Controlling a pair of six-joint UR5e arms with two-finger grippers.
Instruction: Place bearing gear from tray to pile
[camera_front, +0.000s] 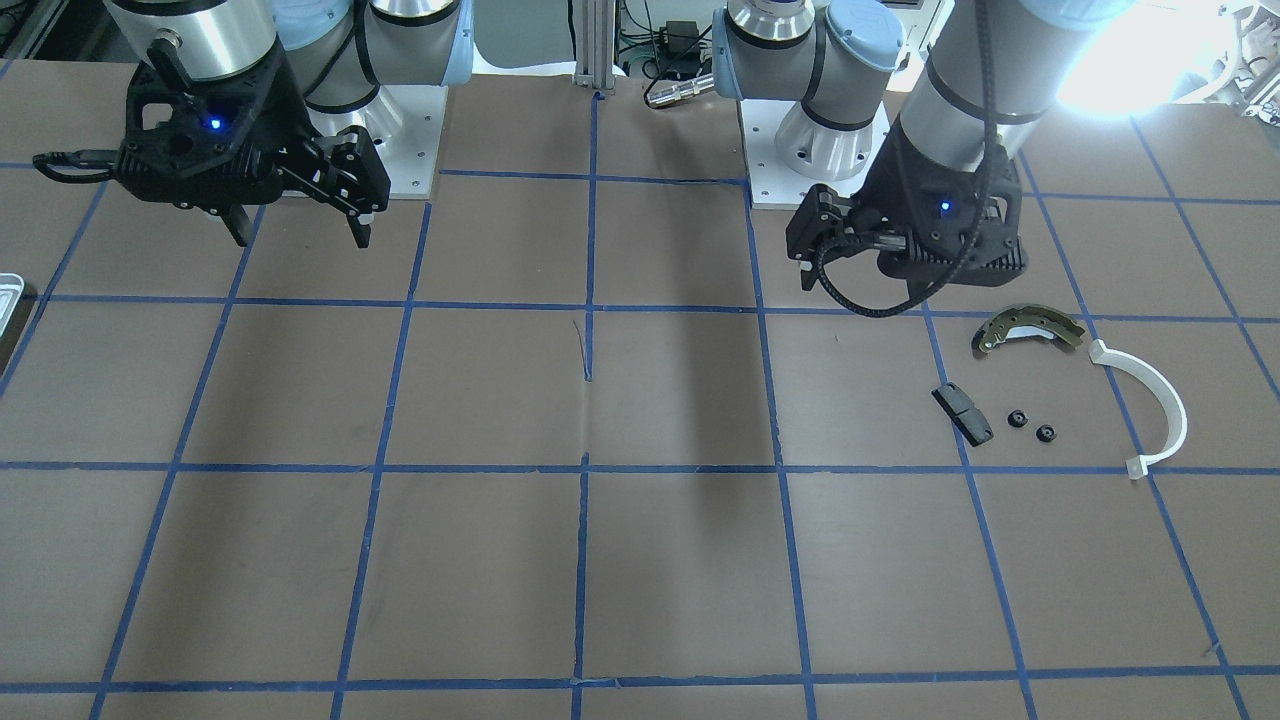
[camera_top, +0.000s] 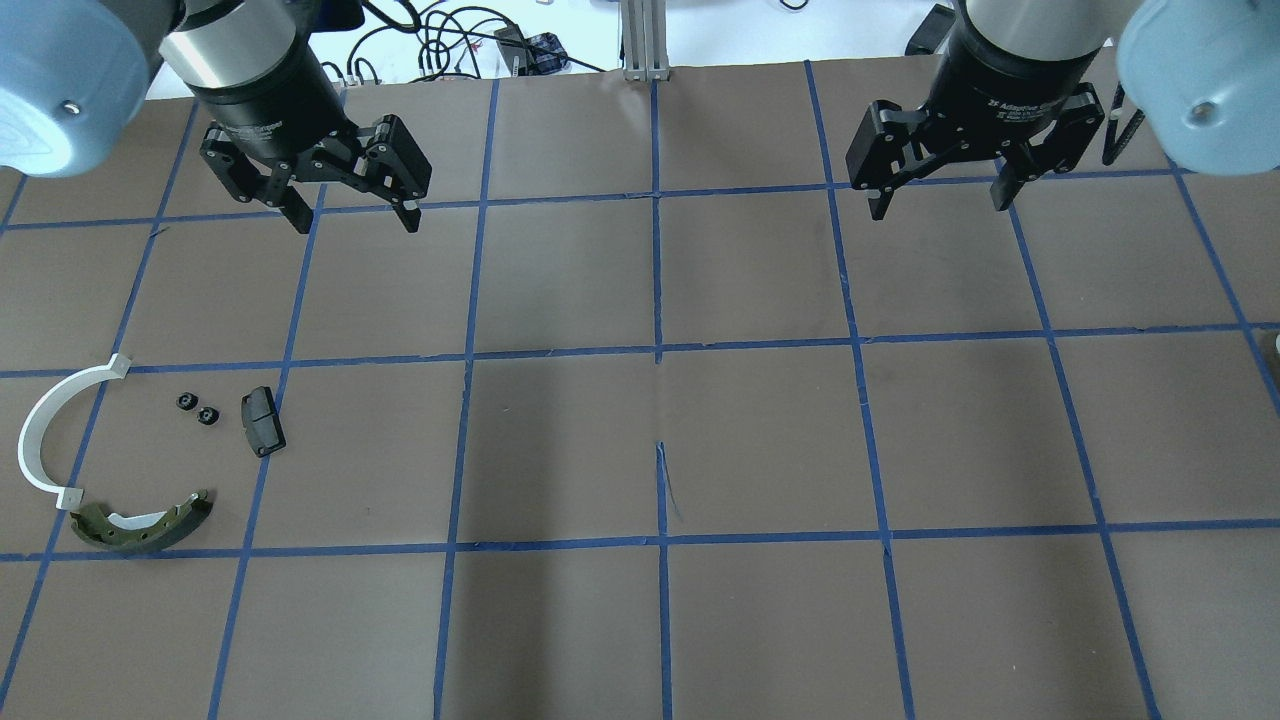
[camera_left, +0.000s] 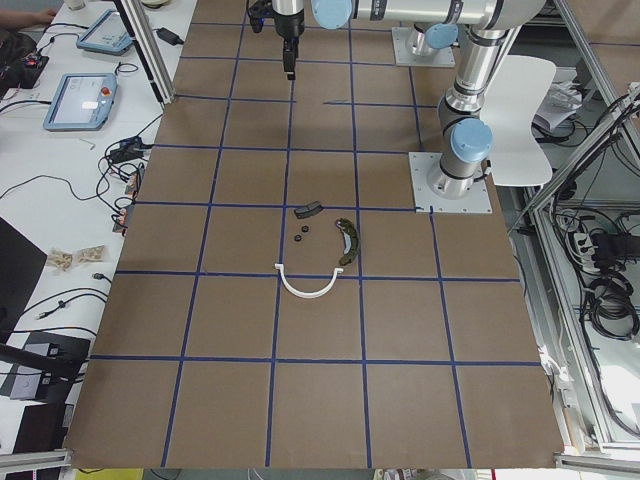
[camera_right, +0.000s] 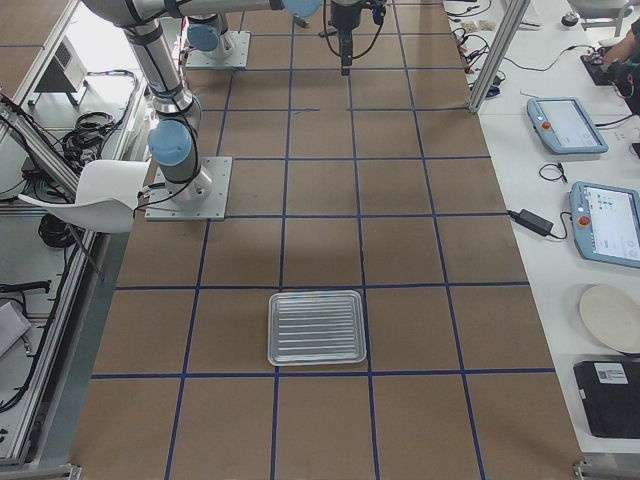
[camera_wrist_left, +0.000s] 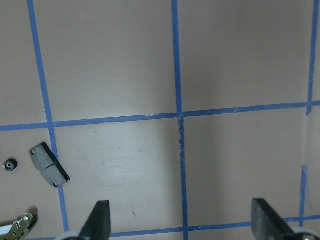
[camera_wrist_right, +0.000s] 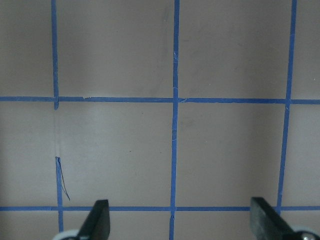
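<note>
Both your grippers hang open and empty above the table: the left gripper (camera_top: 353, 222) and the right gripper (camera_top: 940, 205). The tray (camera_right: 316, 296) lies out toward the right arm's end of the table, well apart from both, so the right arm is nearer. Only the right-end view shows its whole ribbed floor, and no gear shows there. The overhead view shows two small black gears (camera_top: 208, 415) in the pile, between the white half-ring (camera_top: 35, 430) and the black pad (camera_top: 262, 420), on your left gripper's side.
</note>
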